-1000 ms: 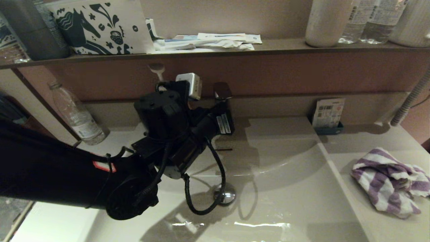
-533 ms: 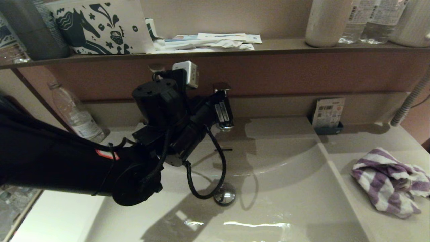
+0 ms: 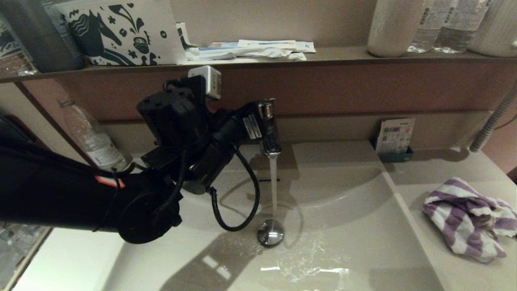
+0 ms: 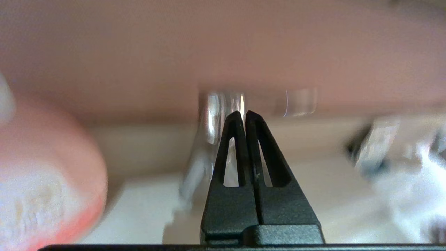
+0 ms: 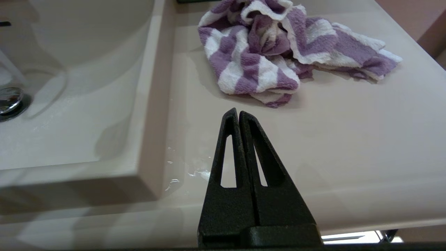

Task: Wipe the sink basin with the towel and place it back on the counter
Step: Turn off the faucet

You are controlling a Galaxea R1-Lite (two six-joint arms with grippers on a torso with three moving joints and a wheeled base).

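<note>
The purple-and-white striped towel lies crumpled on the cream counter right of the sink basin. My left gripper is shut, its tips against the chrome faucet at the lever. Water streams down beside the chrome drain plug and spreads over the basin floor. In the left wrist view the shut gripper touches the faucet. My right gripper, shut and empty, hovers over the counter near its front edge, short of the towel; it is outside the head view.
A brown shelf above the faucet carries a patterned box, white paper packets and bottles. A plastic bottle leans at the counter's rear left. A small packet holder and a ribbed hose stand rear right.
My left arm has risen and swung left with its tips at the faucet lever, which lifted. Water now runs from the spout into the basin. The towel has not moved.
</note>
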